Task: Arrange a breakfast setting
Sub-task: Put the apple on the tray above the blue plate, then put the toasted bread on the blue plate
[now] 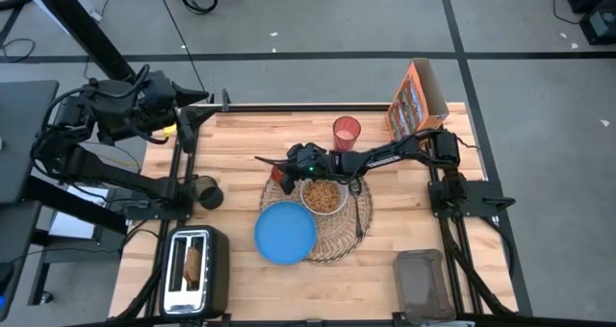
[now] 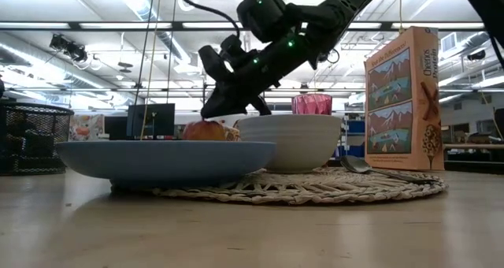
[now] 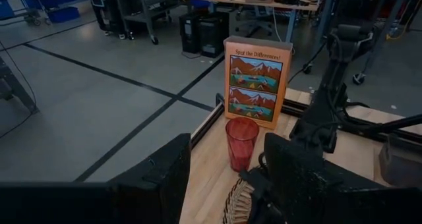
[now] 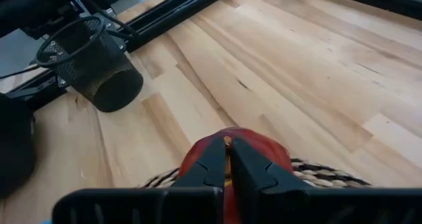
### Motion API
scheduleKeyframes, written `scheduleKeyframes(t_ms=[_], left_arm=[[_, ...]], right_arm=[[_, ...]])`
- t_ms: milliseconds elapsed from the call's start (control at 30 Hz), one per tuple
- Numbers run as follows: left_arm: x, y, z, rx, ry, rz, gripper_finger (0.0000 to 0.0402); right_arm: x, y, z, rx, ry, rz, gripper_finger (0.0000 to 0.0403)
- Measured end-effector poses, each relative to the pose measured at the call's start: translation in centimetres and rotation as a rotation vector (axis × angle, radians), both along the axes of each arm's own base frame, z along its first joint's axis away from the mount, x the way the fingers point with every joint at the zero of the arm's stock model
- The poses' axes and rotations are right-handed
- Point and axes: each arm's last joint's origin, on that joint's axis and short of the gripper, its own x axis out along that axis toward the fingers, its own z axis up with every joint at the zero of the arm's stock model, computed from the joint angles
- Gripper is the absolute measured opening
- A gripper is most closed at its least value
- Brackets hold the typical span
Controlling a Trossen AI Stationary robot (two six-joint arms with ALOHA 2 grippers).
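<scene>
High view: right pincer reaches across the tabletop to the apple at the far-left edge of the wicker mat. The bowl of cereal sits on the mat, the blue plate overlaps its near-left rim, and the spoon lies to the right. Pink cup and cereal box stand behind. Left pincer waits off the tabletop's far-left corner.

Low view: apple rests behind the plate, beside the bowl, under the dark pincer.

Left wrist view: own fingers stand well apart and hold nothing; cup and box lie ahead.

Right wrist view: fingers nearly closed, tips at the apple's stem, apparently pinching it; wire basket beyond.

Handling: the apple looks firm, smooth and round, so likely to roll or slip. A stem hold seems weak; gripping across the body would be safer.
</scene>
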Motion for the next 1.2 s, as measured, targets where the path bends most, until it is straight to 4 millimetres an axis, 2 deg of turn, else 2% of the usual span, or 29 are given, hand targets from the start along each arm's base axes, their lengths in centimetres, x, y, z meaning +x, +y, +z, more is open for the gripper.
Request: scheduleKeyframes(t_ms=[267, 833, 1067, 1200], left_arm=[[0.0, -0.1, 0.0, -0.006, 0.0, -0.021, 0.0199], [0.0, -0.1, -0.2, -0.008, 0.026, -0.025, 0.0199], [-0.1, -0.1, -0.3, -0.008, 0.032, -0.025, 0.0199], [-0.1, -0.2, -0.6, -0.017, 0.062, -0.054, 0.0199]], right_arm=[[0.0, 0.0, -0.1, 0.001, 0.004, -0.001, 0.0052], [0.1, 0.0, 0.3, 0.015, -0.033, -0.001, 0.0092], [-0.3, 0.0, 2.2, -0.023, -0.061, 0.013, 0.0111], [-0.8, 0.1, 4.2, -0.087, -0.089, 0.033, 0.0112]])
